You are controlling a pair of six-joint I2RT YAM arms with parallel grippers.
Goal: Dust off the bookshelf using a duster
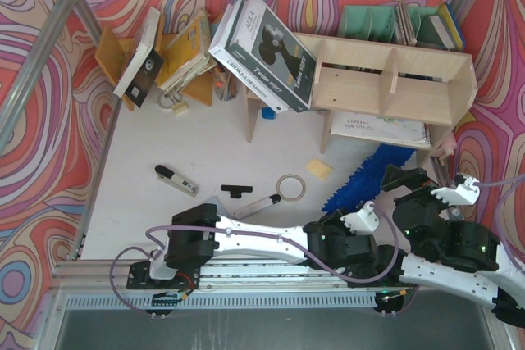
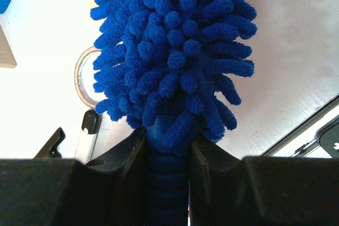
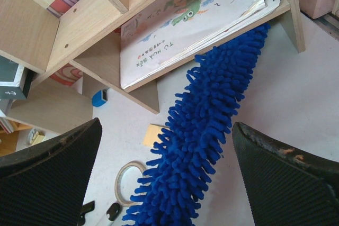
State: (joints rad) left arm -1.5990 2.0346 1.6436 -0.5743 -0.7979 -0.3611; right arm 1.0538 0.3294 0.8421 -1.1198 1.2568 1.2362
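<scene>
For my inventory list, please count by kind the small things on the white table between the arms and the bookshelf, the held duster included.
duster: 1
roll of tape: 1
yellow pad: 1
markers: 2
black T-shaped piece: 1
Total: 6

**Clutter Gathers at the Foot of the Shelf**

On your white table [image 1: 205, 149], the pale bookshelf [image 1: 385, 92] stands at the far right, with a small blue object [image 1: 268, 113] beneath its left end. Nearer you lie a tape ring [image 1: 289, 187], a yellow pad [image 1: 318, 170] just beside it, a black T-shaped piece [image 1: 236, 191] and a black-and-white marker [image 1: 176, 179]. The duster [image 1: 361, 178] stretches toward the shelf's foot.
</scene>
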